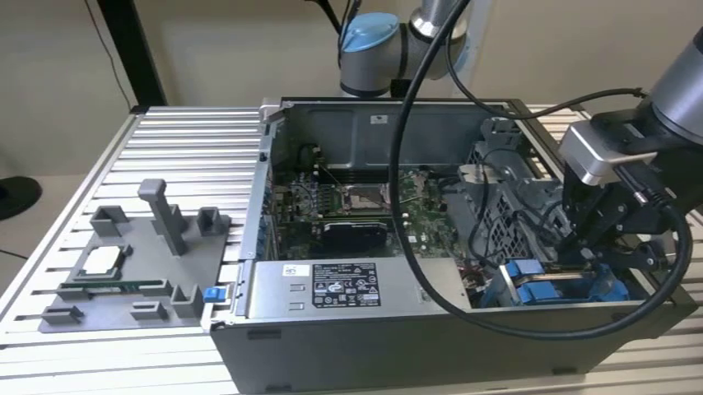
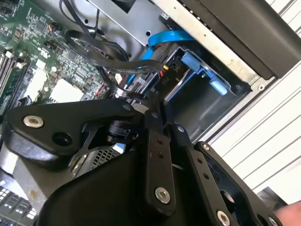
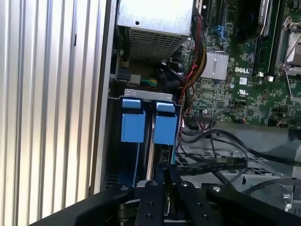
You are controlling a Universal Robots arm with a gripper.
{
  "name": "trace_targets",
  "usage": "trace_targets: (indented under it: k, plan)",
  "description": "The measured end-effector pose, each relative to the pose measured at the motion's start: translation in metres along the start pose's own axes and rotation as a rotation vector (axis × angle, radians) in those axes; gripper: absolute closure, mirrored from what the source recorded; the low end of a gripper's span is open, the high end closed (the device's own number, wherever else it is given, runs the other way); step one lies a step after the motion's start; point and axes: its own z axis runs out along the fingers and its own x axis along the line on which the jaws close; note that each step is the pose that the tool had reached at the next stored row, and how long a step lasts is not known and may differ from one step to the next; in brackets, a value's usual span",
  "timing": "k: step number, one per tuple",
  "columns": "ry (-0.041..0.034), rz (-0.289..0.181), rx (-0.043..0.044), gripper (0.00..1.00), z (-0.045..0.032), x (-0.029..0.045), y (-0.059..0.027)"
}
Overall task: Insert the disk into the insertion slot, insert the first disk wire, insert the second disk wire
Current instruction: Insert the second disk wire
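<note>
i'm working low in the corner of the open computer case (image 1: 329, 329), on the exterior view's right, with my gripper (image 1: 582, 247) reaching down into the drive bay (image 1: 549, 288). the disk (image 3: 149, 129) in its bright blue carrier sits down in that bay already: in the first wrist view i see its two blue carrier tabs side by side, standing between the case wall and the motherboard (image 3: 244, 70), just beside the grey power supply box (image 1: 329, 290). so i judge the first step, seating the disk in its slot, is done or all but done, and the wire steps are the ones in hand.

my gripper (image 3: 164, 181) looks pinched nearly closed, its fingers drawn together at the end of the disk. whether they pinch a connector i cannot tell, since my own linkage hides the tips. in the second wrist view a bundle of black cables (image 2: 101, 56) loops over toward the bay and a flat blue cable (image 2: 164, 38) curves in behind the carrier.

as a judgement, the next move calls for lining a plug squarely with the disk's socket edge and pressing straight in, gently, while keeping the loose black cables (image 3: 211, 162) near the bay from being trapped under my fingers.
</note>
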Motion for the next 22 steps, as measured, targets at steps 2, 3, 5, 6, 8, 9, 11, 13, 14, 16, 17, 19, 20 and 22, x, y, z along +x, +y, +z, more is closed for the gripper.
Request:
trace_targets:
  k: [2,3,5,6,8,9,11,13,14,16,17,19,20,22]
  plan:
    - [-0.0039,0.002,0.0005,1.00,0.0012,0.0000,0.0000]
    - [-0.0052,0.003,0.0008,1.00,0.0016,-0.0001,0.0000]
    - [-0.0112,0.006,0.0016,1.00,0.0024,0.0000,-0.0001]
    - [-0.0153,0.007,0.0020,1.00,0.0026,-0.0001,-0.0003]
    - [-0.0215,0.009,0.0027,1.00,0.0032,-0.0001,-0.0009]
    - [-0.0246,0.010,0.0031,1.00,0.0036,-0.0001,-0.0015]
    - [-0.0266,0.011,0.0034,1.00,0.0038,0.0000,-0.0018]
    - [-0.0266,0.012,0.0035,1.00,0.0039,0.0000,-0.0019]
    - [-0.0267,0.014,0.0039,1.00,0.0041,0.0001,-0.0021]
    - [-0.0266,0.018,0.0044,1.00,0.0043,0.0006,-0.0021]
    - [-0.0264,0.020,0.0046,1.00,0.0042,0.0008,-0.0021]
    - [-0.0263,0.023,0.0050,1.00,0.0045,0.0009,-0.0021]
    - [-0.0264,0.024,0.0052,1.00,0.0048,0.0010,-0.0021]
    - [-0.0263,0.028,0.0057,1.00,0.0054,0.0011,-0.0020]
